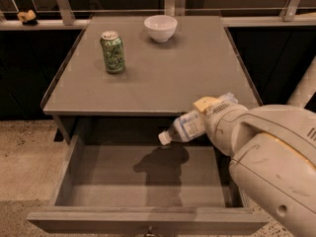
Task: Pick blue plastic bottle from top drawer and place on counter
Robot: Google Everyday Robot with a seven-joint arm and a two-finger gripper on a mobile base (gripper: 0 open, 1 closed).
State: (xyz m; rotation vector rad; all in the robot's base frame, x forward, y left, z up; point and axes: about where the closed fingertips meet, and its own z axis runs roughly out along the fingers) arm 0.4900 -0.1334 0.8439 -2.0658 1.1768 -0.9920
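The blue plastic bottle (183,128) is held in the air, lying nearly level with its white cap pointing left and slightly down. It hangs above the open top drawer (143,174), near the front edge of the counter (163,73). My gripper (207,111) is shut on the bottle's rear part; only a tan finger tip shows above the bottle, and the large cream arm hides the rest. The bottle's shadow falls on the drawer floor.
A green soda can (112,52) stands upright at the counter's back left. A white bowl (160,27) sits at the counter's back middle. A metal knob (149,231) shows on the drawer front. A white post (302,90) stands at the right.
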